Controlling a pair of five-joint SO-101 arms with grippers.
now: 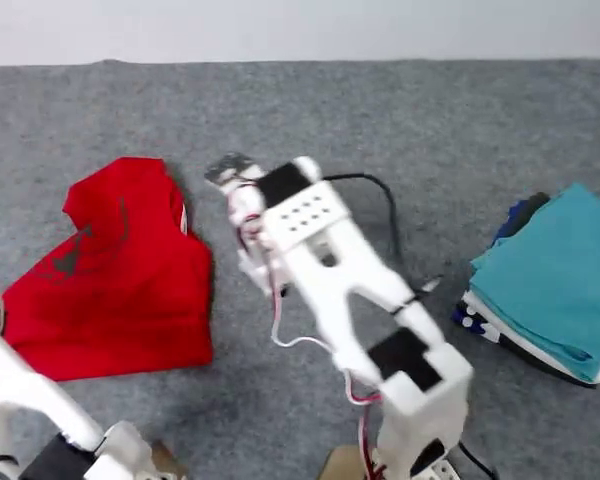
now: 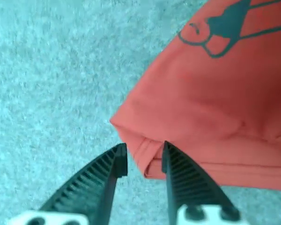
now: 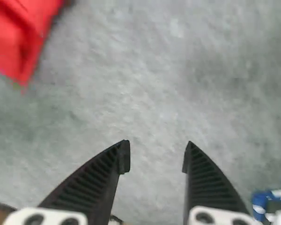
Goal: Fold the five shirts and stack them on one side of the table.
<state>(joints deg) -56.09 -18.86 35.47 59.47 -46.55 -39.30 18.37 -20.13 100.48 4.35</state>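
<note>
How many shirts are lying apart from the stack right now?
1: the red shirt lies on the table's left side, one corner between the left gripper's open jaws. The stack, teal on top, sits at the right edge; more could be hidden off-frame.

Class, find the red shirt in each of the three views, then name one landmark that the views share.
High view: the red shirt lies on the left part of the grey table.
Left wrist view: its folded corner sits between the open fingers of the left gripper.
Right wrist view: one edge shows beyond the right gripper, apart from it.
Shared landmark: the grey table.
</note>
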